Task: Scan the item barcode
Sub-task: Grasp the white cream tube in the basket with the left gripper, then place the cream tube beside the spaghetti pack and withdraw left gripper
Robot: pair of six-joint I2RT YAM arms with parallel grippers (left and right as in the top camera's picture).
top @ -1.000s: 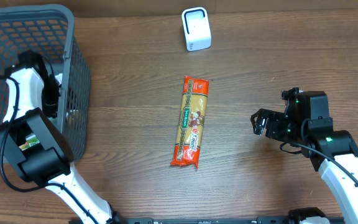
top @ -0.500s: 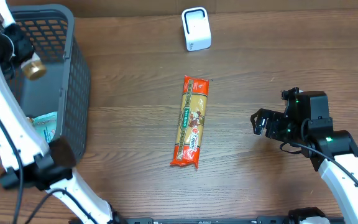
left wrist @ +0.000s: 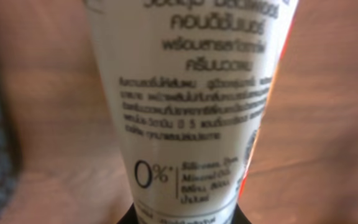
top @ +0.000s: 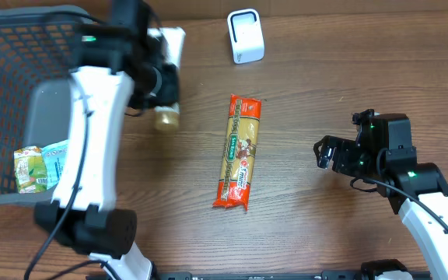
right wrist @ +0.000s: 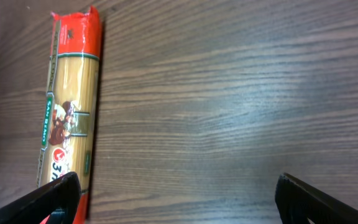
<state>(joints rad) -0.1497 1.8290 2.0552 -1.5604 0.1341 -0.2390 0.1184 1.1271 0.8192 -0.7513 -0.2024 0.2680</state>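
One grey mesh basket [top: 6,85] stands at the left end of the wooden bench [top: 302,93]. Inside it, against its near wall, lie two crumpled pouches, one yellow-green and one pale blue. They look like two pouches, though the overhead view does not make that certain. Nothing else can be made out in the basket.

The left gripper [top: 160,78] reaches over just to the right of the basket and is clamped tight on one white tube [top: 174,43]. The tube's gold cap [top: 166,117] points toward the near side of the bench and its flat end toward the far edge. It hangs over the wood between the basket and the spaghetti pack [top: 238,152]. Whether the cap touches the bench cannot be told. In the left wrist view the tube [left wrist: 185,93] fills the frame, showing printed text, a "0%" mark and an orange strip down one edge. No barcode is legible there.

One white scanner [top: 246,36] stands upright near the far edge, apart from the tube and to its right. One long orange-ended spaghetti pack lies flat in the middle of the bench, running lengthwise from far to near.

The right gripper [top: 327,152] hovers right of the pack with its jaws spread wide and nothing between them. The right wrist view shows its two fingertips at the lower corners, the right gripper [right wrist: 179,199] over bare wood and the pack [right wrist: 70,112] off to the side.
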